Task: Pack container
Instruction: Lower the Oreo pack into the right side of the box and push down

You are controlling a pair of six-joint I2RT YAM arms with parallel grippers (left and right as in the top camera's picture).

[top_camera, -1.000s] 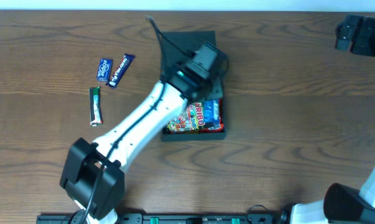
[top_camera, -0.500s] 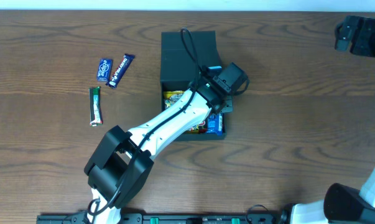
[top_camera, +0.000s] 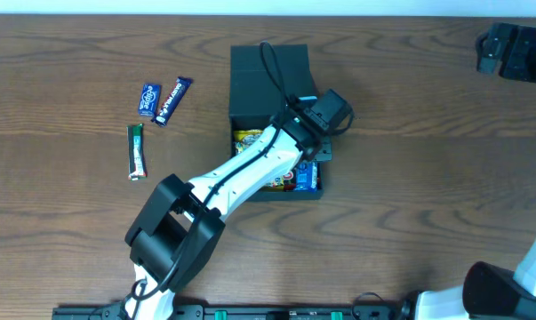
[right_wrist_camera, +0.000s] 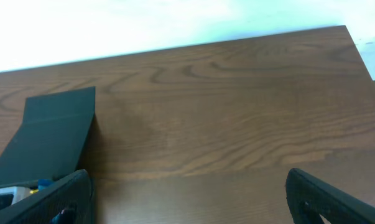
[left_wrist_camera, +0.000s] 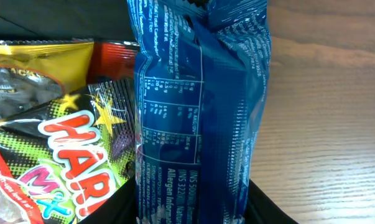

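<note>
The container (top_camera: 250, 80), a dark matte box, sits at the centre of the overhead view with its flap lid thrown back toward the top of the frame, so the tray is open for loading. Bright candy bags already fill it.

My left arm reaches in diagonally from the lower left of that view and ends over the box's right edge. In the left wrist view, the left gripper (left_wrist_camera: 193, 211) has its dark fingers pressed against both sides of a blue packet (left_wrist_camera: 199, 112), clenched on it. The packet stands lengthwise up the middle of the frame, just beside a Haribo bag (left_wrist_camera: 63, 162) and a yellow bag (left_wrist_camera: 32, 56) on its left. Bare table (top_camera: 428, 196) shows on its right. I judge it is being held at the right wall to slot into the last gap there.

The right gripper (right_wrist_camera: 190, 193) waits at the upper right of the overhead view, jaws spread wide and holding nothing, well clear of the work.

Two blue bars (top_camera: 161, 100) and a green bar (top_camera: 137, 151) lie on the wood at the left of the overhead view, well apart from the box. They look like the next things to pack.
</note>
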